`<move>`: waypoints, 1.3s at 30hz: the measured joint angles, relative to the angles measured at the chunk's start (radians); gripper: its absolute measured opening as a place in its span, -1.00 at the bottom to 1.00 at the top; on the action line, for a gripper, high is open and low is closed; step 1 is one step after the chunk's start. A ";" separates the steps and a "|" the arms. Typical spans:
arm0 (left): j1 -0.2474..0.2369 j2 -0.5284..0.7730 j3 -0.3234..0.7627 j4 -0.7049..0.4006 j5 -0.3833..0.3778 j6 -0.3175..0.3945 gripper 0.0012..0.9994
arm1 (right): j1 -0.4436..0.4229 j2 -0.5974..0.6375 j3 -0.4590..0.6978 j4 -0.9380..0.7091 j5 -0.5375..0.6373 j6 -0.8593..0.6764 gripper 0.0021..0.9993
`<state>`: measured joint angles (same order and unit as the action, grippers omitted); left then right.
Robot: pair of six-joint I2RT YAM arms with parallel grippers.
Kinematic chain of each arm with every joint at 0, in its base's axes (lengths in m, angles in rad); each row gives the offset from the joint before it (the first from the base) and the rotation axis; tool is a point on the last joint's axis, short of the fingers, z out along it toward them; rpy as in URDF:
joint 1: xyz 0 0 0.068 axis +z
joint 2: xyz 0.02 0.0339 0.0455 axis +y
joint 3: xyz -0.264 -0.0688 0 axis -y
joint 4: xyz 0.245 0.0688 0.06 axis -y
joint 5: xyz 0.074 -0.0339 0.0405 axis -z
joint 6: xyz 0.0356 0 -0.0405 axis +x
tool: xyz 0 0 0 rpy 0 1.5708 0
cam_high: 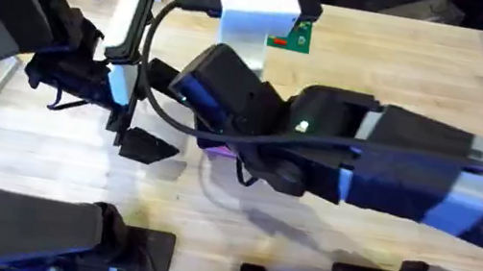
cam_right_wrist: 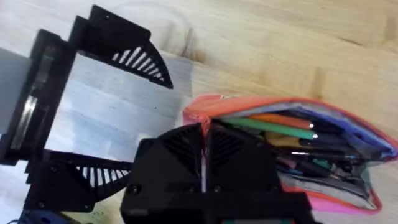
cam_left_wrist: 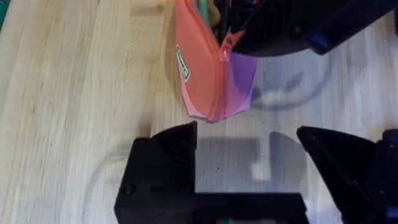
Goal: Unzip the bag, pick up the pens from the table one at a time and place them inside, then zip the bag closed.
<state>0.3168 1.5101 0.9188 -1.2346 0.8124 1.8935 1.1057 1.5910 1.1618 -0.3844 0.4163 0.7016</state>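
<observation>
The right gripper (cam_right_wrist: pixel 204 163) has its fingers (cam_right_wrist: pixel 177 152) clenched together at the near end of the bag (cam_right_wrist: pixel 323 155), apparently on the zipper end there, though the right wrist view hides what exactly sits between them. That same view looks into the open pouch: a green pen (cam_right_wrist: pixel 273 127), an orange one and several darker ones lie packed along the lining. It also catches the left gripper's two black fingers (cam_right_wrist: pixel 134 59) spread apart just beyond the bag's end, low over the worktop (cam_right_wrist: pixel 298 37). The left wrist view gives the other side: the left gripper (cam_left_wrist: pixel 249 155) is released, its fingers (cam_left_wrist: pixel 168 155) wide apart with bare wood between them, and the pink bag end with its purple lining (cam_left_wrist: pixel 239 74) hangs just ahead of them, under the dark bulk of the right arm (cam_left_wrist: pixel 298 25). From overhead, the pouch is almost wholly covered by the right arm (cam_high: pixel 365 155), which reaches across the middle; a sliver of pink and purple (cam_high: pixel 218 149) peeks out beneath it, near the middle of the worktop.
</observation>
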 joint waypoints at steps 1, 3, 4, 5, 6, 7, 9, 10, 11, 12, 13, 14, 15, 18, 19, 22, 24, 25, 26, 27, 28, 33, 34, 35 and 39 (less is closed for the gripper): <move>0.000 0.000 0.000 0.000 0.000 0.000 0.99 | 0.000 -0.007 0.000 -0.001 -0.002 -0.003 -0.94; 0.000 0.000 0.000 0.000 0.000 0.000 0.99 | 0.000 -0.017 0.000 -0.005 -0.003 -0.010 -0.94; 0.000 0.000 0.000 0.000 0.002 0.000 0.99 | 0.000 -0.021 0.000 -0.005 -0.003 -0.015 -0.94; 0.000 0.000 0.000 -0.004 0.006 0.000 0.99 | 0.000 -0.023 0.000 -0.006 -0.004 -0.018 -0.94; 0.000 0.000 0.000 -0.008 0.010 0.000 0.99 | 0.000 -0.025 0.000 -0.006 -0.005 -0.021 -0.94; 0.000 0.000 0.000 -0.008 0.012 0.000 0.99 | 0.000 -0.025 0.000 -0.008 -0.006 -0.022 -0.94; 0.000 0.000 0.000 -0.009 0.023 0.000 0.99 | 0.000 -0.025 0.000 -0.008 -0.007 -0.025 -0.94; 0.000 0.000 0.000 -0.009 0.030 0.000 0.99 | 0.000 -0.025 0.000 -0.008 -0.008 -0.026 -0.94; 0.000 0.000 0.000 -0.010 0.036 0.000 0.99 | 0.000 -0.025 0.000 -0.008 -0.010 -0.026 -0.94; 0.000 0.000 0.000 -0.012 0.044 0.000 0.99 | 0.000 -0.025 0.000 -0.008 -0.011 -0.027 -0.94; 0.000 0.000 0.000 -0.014 0.052 0.000 0.99 | 0.000 -0.025 0.000 -0.008 -0.012 -0.028 -0.94; 0.000 0.000 0.000 -0.015 0.061 0.000 0.99 | 0.000 -0.025 0.000 -0.008 -0.013 -0.029 -0.94; 0.000 0.000 0.000 -0.015 0.070 0.000 0.99 | 0.000 -0.025 0.000 -0.008 -0.013 -0.029 -0.94; 0.000 0.000 0.000 -0.014 0.103 0.000 0.99 | 0.000 -0.025 0.000 -0.008 -0.013 -0.029 -0.94; 0.000 0.000 0.000 -0.014 0.114 0.000 0.99 | 0.000 -0.025 0.000 -0.008 -0.013 -0.029 -0.94; -0.002 0.000 0.000 0.006 0.138 -0.011 0.99 | 0.000 -0.025 0.000 -0.008 -0.013 -0.029 -0.94; -0.008 0.002 0.000 0.030 0.147 -0.029 0.99 | 0.000 -0.025 0.000 -0.008 -0.013 -0.029 -0.94; -0.013 0.004 0.000 0.039 0.154 -0.039 0.99 | 0.000 -0.025 0.000 -0.008 -0.013 -0.029 -0.94; -0.020 0.011 0.000 0.044 0.167 -0.046 0.99 | 0.000 -0.025 0.000 -0.008 -0.013 -0.029 -0.94; -0.028 0.020 0.000 0.047 0.178 -0.052 0.99 | 0.000 -0.025 0.000 -0.008 -0.013 -0.029 -0.94; -0.036 0.031 0.000 0.051 0.190 -0.057 0.99 | 0.000 -0.025 0.000 -0.008 -0.013 -0.029 -0.94; -0.072 0.101 0.000 0.063 0.225 -0.072 0.99 | 0.000 -0.025 0.000 -0.008 -0.013 -0.029 -0.94; -0.078 0.115 0.000 0.064 0.229 -0.073 0.99 | 0.000 -0.025 0.000 -0.008 -0.013 -0.029 -0.94; -0.083 0.129 0.000 0.064 0.235 -0.073 0.99 | 0.000 -0.025 0.000 -0.008 -0.014 -0.029 -0.94; -0.096 0.178 0.000 0.069 0.263 -0.077 0.99 | 0.000 -0.025 0.000 -0.008 -0.014 -0.029 -0.94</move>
<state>0.2207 1.6884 0.9188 -1.1660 1.0755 1.8161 1.1057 1.5661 1.1618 -0.3920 0.4027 0.6727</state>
